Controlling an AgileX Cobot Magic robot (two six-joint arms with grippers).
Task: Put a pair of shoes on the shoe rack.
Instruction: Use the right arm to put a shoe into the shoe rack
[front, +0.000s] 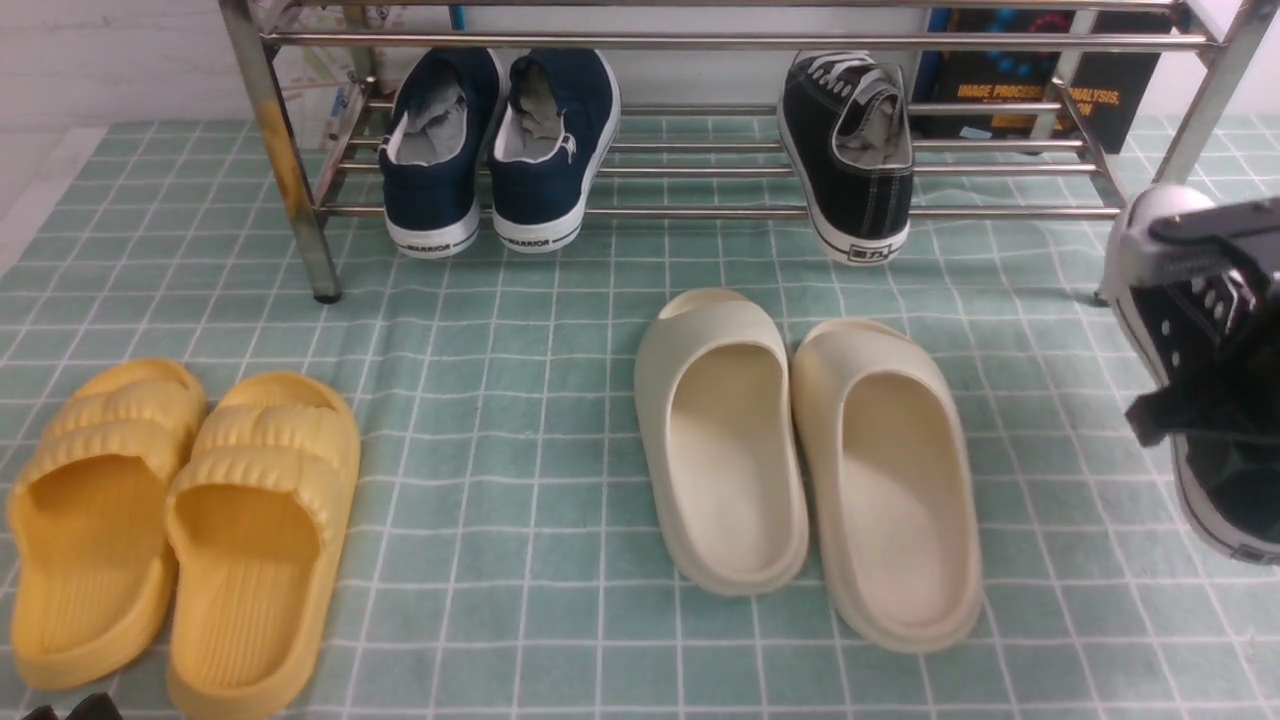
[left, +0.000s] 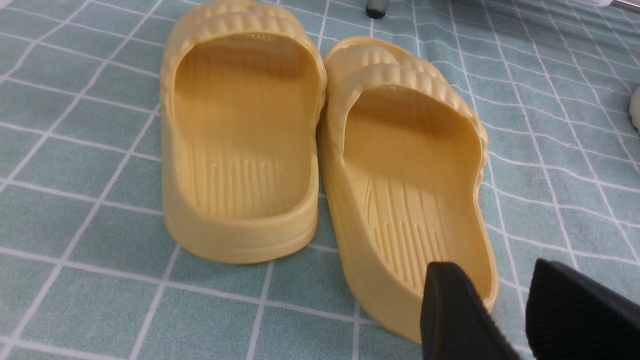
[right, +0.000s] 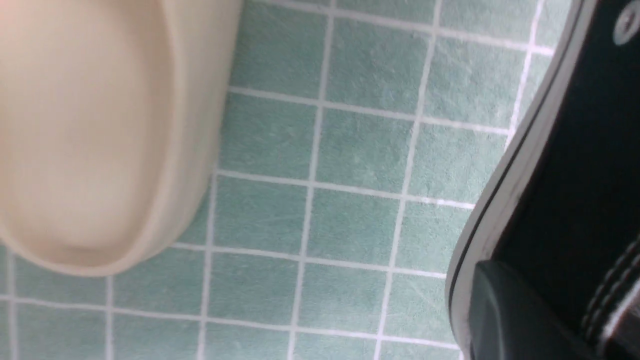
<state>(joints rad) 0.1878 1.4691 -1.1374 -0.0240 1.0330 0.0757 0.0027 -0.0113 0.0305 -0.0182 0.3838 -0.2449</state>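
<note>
One black sneaker (front: 850, 150) stands on the lower bars of the chrome shoe rack (front: 700, 42), heel toward me, right of centre. The other black sneaker (front: 1165, 335) is at the far right, toe pointing at the rack's right front leg. My right gripper (front: 1215, 400) is shut on its side wall. In the right wrist view one finger (right: 515, 320) presses the outside of this sneaker (right: 575, 150) by the white sole. My left gripper (left: 492, 280) hangs open and empty over the heel of a yellow slide; only its tip (front: 70, 708) shows in the front view.
Navy slip-on shoes (front: 500, 140) fill the rack's left part. Cream slides (front: 800, 450) lie mid-mat, close to the held sneaker's left (right: 100, 125). Yellow slides (front: 170, 520) lie front left (left: 240, 140). A dark book (front: 1020, 90) stands behind the rack. Green checked mat underneath.
</note>
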